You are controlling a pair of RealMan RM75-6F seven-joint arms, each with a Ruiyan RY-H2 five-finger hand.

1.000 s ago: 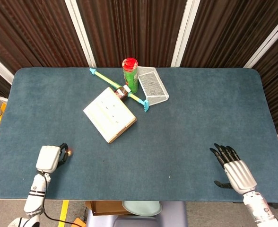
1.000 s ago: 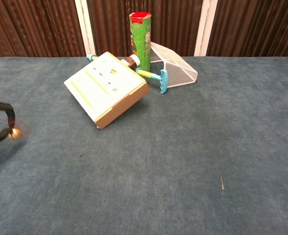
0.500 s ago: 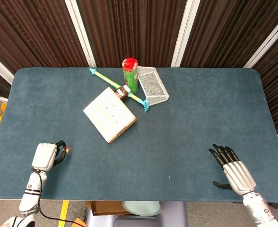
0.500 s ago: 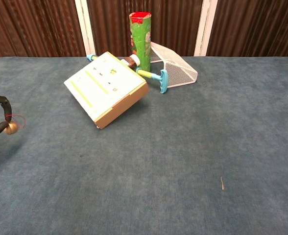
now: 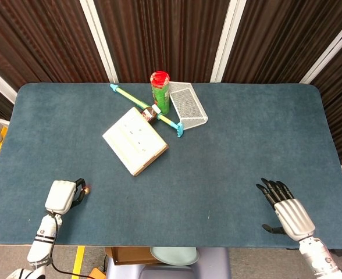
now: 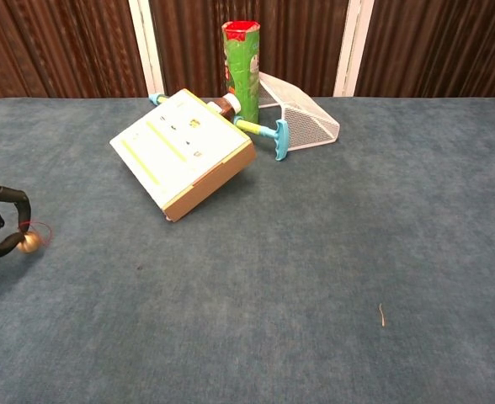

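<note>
My left hand (image 5: 62,196) hovers low over the blue table (image 5: 229,151) near its front left corner. Its curled fingers (image 6: 2,220) pinch a small gold ball (image 6: 30,241) with a thin red loop on it. My right hand (image 5: 288,209) lies near the front right edge, fingers spread, holding nothing; only the head view shows it. Both hands are far from the cluster at the back middle.
At the back middle lie a white and yellow box (image 5: 135,140), a green can with a red lid (image 5: 160,92), a cyan and yellow stick (image 5: 168,121), a small brown bottle (image 5: 149,113) and a tipped white mesh basket (image 5: 187,104). A tiny scrap (image 6: 381,315) lies front right.
My left hand, with the gold ball, drew a little to the left and then came back right and slightly nearer the front edge. The right hand has hardly moved.
</note>
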